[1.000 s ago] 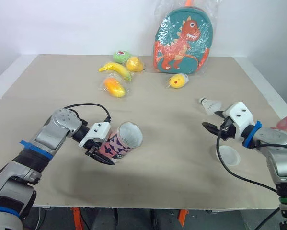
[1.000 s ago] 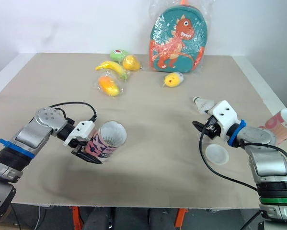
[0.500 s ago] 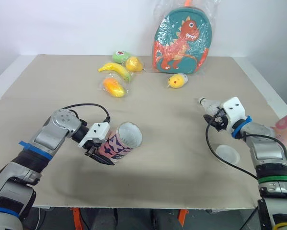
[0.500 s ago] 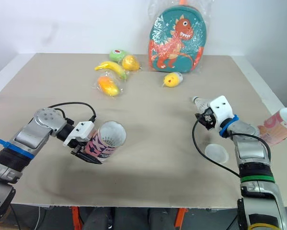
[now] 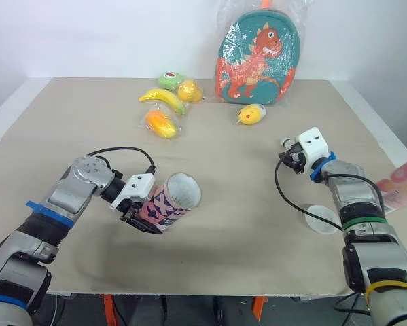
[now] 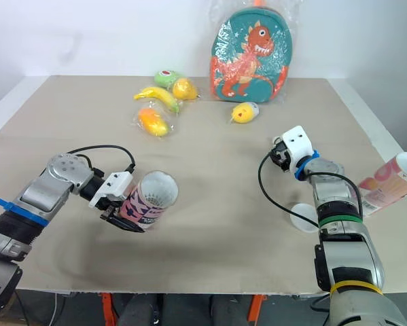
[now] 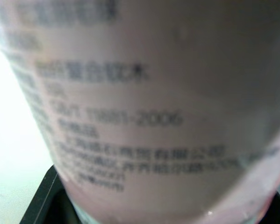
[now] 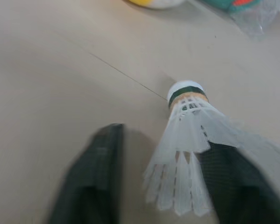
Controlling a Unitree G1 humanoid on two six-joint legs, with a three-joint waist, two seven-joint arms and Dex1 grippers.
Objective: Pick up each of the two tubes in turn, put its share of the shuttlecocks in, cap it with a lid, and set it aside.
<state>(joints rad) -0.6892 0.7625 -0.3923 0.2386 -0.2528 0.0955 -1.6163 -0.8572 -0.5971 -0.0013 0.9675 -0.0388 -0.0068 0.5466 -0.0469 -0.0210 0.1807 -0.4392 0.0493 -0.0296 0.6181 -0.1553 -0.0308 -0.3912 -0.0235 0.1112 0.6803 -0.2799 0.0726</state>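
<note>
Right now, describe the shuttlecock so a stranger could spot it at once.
Start at the dinosaur backpack at the far edge of the table and come nearer, past the yellow toy. The shuttlecock lies between the right gripper's open fingers: white feathers, white tip with a green band.

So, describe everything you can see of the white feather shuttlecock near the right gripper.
The white feather shuttlecock lies on its side on the beige table. Its skirt flares from a tan cork head with a green band and white tip. It sits between the right gripper's open fingers, skirt against one finger, clear of the other.
</note>
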